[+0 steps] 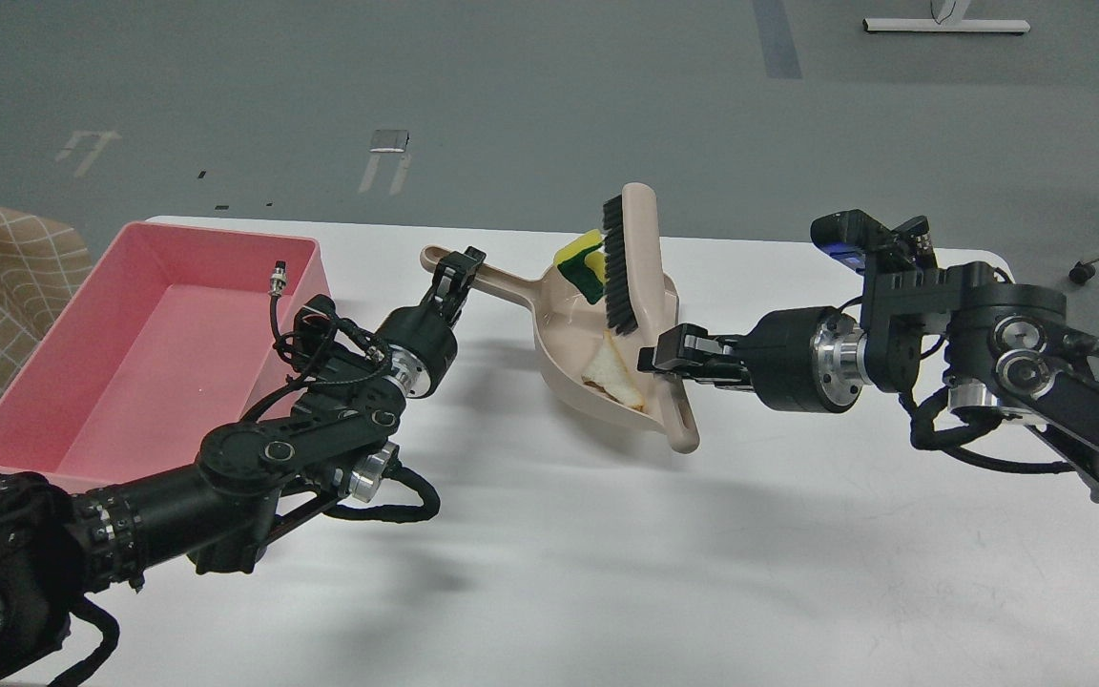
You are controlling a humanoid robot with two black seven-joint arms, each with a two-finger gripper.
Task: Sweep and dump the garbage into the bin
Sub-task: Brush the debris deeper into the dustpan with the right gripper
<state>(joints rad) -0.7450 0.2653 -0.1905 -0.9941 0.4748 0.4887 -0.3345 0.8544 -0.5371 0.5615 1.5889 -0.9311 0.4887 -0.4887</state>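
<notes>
The left gripper (454, 272) reaches forward from a bent elbow, its fingers clamped on the handle of the beige dustpan (564, 358). The right gripper (669, 355) stretches in level from the right, closed around the brush (645, 315), whose bristles sit inside the pan. The sponge chunk (583, 267) lies at the pan's far edge beside the bristles; the bread slice (611, 374) lies in the pan, just left of the right gripper. The pink bin (53, 382) stands left on the white table (702, 553).

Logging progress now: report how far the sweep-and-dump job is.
Done: sponge chunk and bread slice sit in the dustpan. In hand: left pincer grips the dustpan handle; right pincer holds the brush. Left: tipping both into the pink bin, which holds neither.
</notes>
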